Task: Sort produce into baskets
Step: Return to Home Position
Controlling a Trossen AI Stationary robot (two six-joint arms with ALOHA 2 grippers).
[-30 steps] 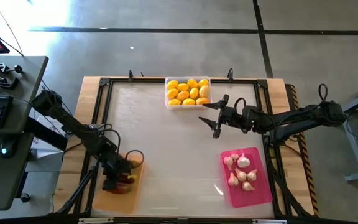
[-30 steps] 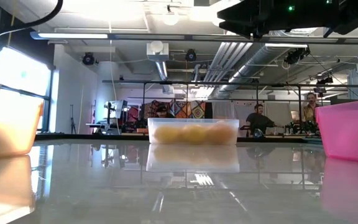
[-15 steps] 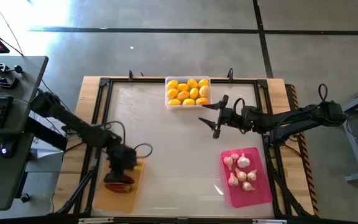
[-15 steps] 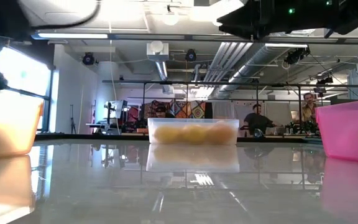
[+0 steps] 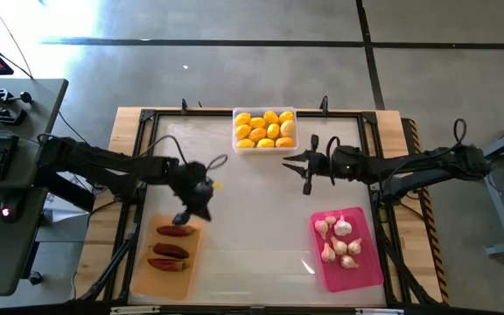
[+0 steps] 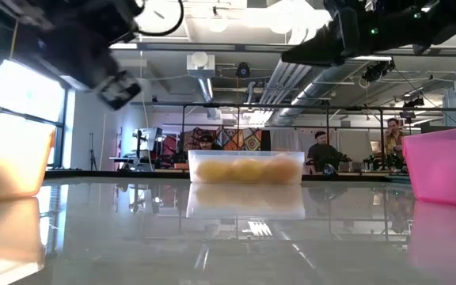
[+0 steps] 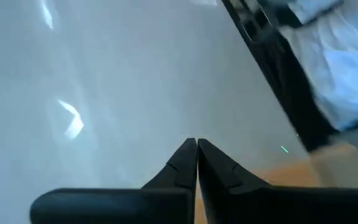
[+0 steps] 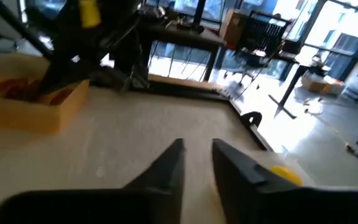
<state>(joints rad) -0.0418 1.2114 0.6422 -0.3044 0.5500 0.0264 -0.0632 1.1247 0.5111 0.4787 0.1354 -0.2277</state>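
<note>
Left gripper (image 5: 182, 217) above table (image 5: 252, 227), just off the end of the orange tray (image 5: 143, 278) that faces table centre. Jaws pressed together, nothing between them.

Right gripper (image 5: 299, 173) aloft between clear tray (image 5: 265, 151) and pink tray (image 5: 367, 271), nearer the clear one. Jaws parted a little, gripping nothing.

Three dark red chili peppers (image 5: 170, 251) inside orange tray, on left arm's side. Lemons (image 5: 265, 129) fill clear tray at top-centre edge in high view. Garlic bulbs (image 5: 343, 229) in pink tray, on right arm's side.
</note>
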